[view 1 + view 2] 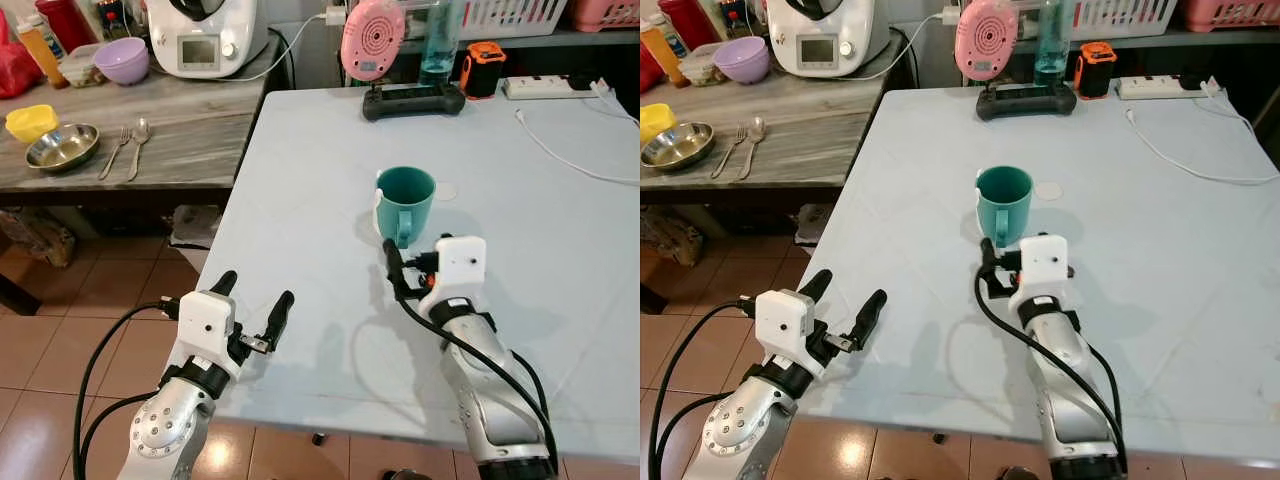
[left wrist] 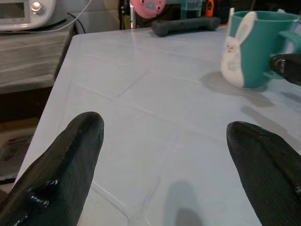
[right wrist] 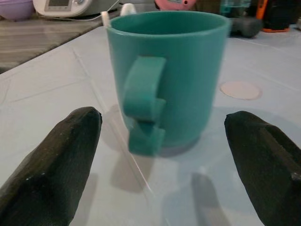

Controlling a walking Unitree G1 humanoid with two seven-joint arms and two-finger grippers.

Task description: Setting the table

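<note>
Teal mug [image 1: 406, 200] upright on pale table [image 1: 300, 150], handle facing right gripper [image 3: 162, 155], spread wide just short; left gripper [image 1: 252, 300] released at table's edge, seemingly hovering.

From my seat the teal mug [image 3: 171, 75] looks like matt plastic, its wall smooth with only a soft sheen. The pale table [image 1: 300, 180] under it is smooth and semi-glossy, faintly mirroring shadows. At ten o'clock from the mug, the side counter [image 1: 190, 130] shows streaked grey wood grain, matt. On it the steel bowl [image 1: 62, 146], fork [image 1: 115, 152] and spoon [image 1: 137, 145] gleam as polished metal. The left gripper [image 1: 252, 296] has black fingers [image 2: 56, 169] with a slightly shiny, rubbery look; the right gripper [image 3: 164, 165] fingers appear matt and finely textured.
</note>
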